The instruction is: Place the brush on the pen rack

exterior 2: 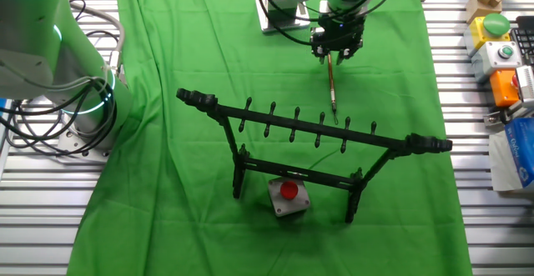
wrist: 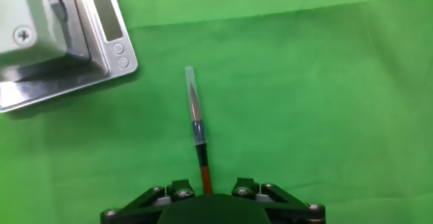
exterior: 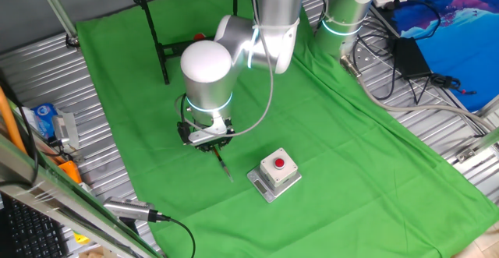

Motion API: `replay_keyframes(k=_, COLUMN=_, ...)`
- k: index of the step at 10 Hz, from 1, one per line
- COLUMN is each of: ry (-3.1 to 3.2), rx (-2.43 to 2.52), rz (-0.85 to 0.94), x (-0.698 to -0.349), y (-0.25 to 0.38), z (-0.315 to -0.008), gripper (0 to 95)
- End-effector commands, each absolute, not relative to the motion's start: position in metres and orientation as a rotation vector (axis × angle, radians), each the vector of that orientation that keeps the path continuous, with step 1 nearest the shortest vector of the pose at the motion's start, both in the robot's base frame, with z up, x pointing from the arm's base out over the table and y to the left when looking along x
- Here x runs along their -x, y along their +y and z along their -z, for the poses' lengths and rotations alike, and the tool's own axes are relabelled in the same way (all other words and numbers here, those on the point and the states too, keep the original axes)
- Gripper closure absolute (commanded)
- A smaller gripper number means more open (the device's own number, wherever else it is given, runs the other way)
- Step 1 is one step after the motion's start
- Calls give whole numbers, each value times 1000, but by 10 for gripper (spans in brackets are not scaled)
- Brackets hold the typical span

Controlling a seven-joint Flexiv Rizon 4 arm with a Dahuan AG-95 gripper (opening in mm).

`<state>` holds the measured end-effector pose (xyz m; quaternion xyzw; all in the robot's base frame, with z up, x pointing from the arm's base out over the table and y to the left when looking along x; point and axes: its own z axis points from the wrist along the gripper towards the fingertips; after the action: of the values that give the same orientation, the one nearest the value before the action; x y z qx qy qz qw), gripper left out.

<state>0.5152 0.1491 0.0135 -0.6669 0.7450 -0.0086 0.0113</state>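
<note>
The brush [wrist: 197,133], a thin reddish-brown shaft with a dark band and a pale capped tip, sticks out forward from under my gripper [wrist: 210,200] in the hand view. The jaws look closed around its shaft end. In one fixed view the gripper [exterior: 207,139] points down at the green cloth, with the brush [exterior: 224,167] slanting out below it, tip near the cloth. In the other fixed view the brush [exterior 2: 332,84] points toward the pen rack [exterior 2: 309,126]. The black pen rack [exterior: 168,24] stands upright at the far end of the cloth, apart from the gripper.
A grey box with a red button [exterior: 276,173] sits on a small silver scale just right of the brush tip, and shows in the hand view [wrist: 61,41] at upper left. A second arm base [exterior: 343,16], cables and clutter lie off the cloth edges.
</note>
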Motion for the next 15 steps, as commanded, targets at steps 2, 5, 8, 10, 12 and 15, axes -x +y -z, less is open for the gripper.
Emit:
replay_keyframes(k=2, ry=2321, rx=2076, rz=36, x=-516, y=148, z=-12, gripper=760)
replay_keyframes(k=5, ry=2306, rx=2084, rz=41, x=-518, y=146, z=-9, gripper=760)
replay_keyframes(k=8, ry=2307, rx=2072, rz=28, x=-518, y=146, z=-8, gripper=950)
replay_keyframes(k=10, ry=2325, rx=2057, rz=34, x=-518, y=146, z=-9, gripper=950)
replay_keyframes(k=12, ry=2386, rx=2010, rz=26, x=-516, y=148, z=-11, gripper=950)
replay_keyframes(k=15, ry=2554, rx=1957, rz=79, x=-512, y=157, z=-30, gripper=950)
